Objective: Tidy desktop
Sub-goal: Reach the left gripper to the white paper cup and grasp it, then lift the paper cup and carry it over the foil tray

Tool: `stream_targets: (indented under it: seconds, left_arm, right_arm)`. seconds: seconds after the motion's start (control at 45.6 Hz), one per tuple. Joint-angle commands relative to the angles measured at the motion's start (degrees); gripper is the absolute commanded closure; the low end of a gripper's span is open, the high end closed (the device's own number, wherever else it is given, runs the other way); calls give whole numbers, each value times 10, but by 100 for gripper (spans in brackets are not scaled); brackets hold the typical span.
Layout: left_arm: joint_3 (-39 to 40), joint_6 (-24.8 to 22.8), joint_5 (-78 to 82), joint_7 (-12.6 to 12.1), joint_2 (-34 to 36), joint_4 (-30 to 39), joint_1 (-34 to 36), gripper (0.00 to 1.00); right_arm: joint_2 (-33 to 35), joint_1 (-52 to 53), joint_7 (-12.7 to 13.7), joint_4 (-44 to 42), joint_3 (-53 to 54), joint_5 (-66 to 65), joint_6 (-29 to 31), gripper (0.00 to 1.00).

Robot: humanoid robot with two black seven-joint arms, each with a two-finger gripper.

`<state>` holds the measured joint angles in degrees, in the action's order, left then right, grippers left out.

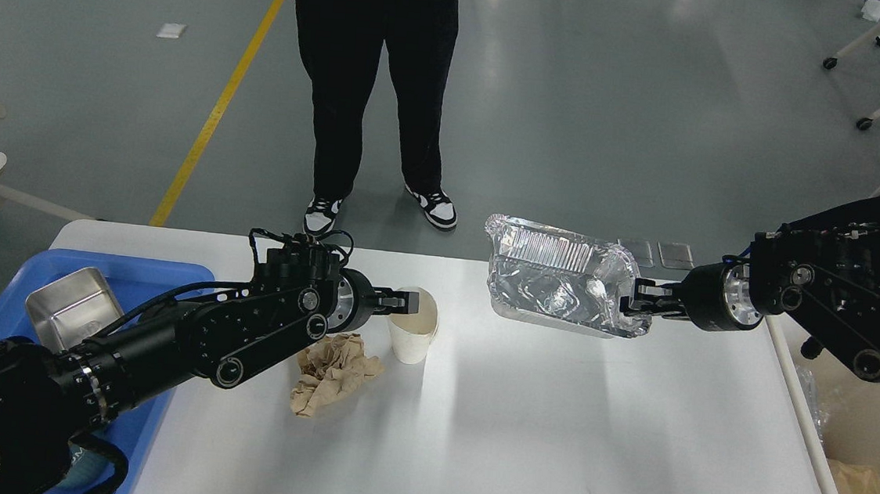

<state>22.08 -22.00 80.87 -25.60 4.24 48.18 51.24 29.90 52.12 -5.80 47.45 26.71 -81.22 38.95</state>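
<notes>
Over the large white rectangular desktop (512, 425), the left gripper (410, 303) pinches a white paper cup's (412, 337) rim; the right gripper (634, 300) clamps a crinkled aluminium foil tray (555, 276) aloft.

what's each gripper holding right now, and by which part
Right gripper holds the foil tray by its right rim, lifted off the desktop. Left gripper pinches the paper cup's rim.

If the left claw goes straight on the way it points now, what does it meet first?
The left claw points right and already sits at the rim of the white paper cup, so the cup comes first. Beyond it, the foil tray looks held higher; depth is unclear.
</notes>
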Motion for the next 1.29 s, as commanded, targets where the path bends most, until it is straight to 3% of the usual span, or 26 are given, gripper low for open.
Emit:
stream_targets:
  seconds: [0.0, 0.285, 0.351, 0.373, 0.395, 0.549, 0.615, 0.878, 1.031, 1.273]
  left_arm:
    - [0, 4, 10, 3, -13, -14, -4, 30]
    - [-21, 6, 17, 4, -34, -38, -2, 47]
    - [-25, 7, 18, 5, -36, -45, -3, 59]
    - [-25, 7, 18, 5, -36, -45, -3, 59]
    - [-28, 7, 17, 5, -40, -46, -4, 67]
    - [-41, 6, 16, 5, -43, -47, -4, 93]
    - [-41, 4, 14, 4, -43, -47, -2, 99]
    - [-30, -36, 7, 2, -26, -31, 6, 100]
    - [-24, -75, -21, -7, 31, 28, 18, 100]
    - [-18, -185, -155, -28, 175, 145, 150, 100]
  right_arm:
    - [0, -2, 0, 0, 0, 0, 0, 100]
    - [0, -6, -1, 0, 0, 0, -4, 100]
    - [0, -7, -1, 0, 0, 0, -4, 100]
    - [0, -7, -1, 0, 0, 0, -4, 100]
    - [0, -9, -2, 0, 0, -1, -4, 100]
    - [1, -9, -2, 0, 0, -1, -4, 100]
    - [0, -9, -2, 0, 0, -1, -8, 100]
    - [1, -9, -2, -5, -1, -1, -12, 100]
    - [1, -9, -2, -7, -1, -1, -12, 100]
    - [1, -9, -2, -7, -1, -1, -12, 100]
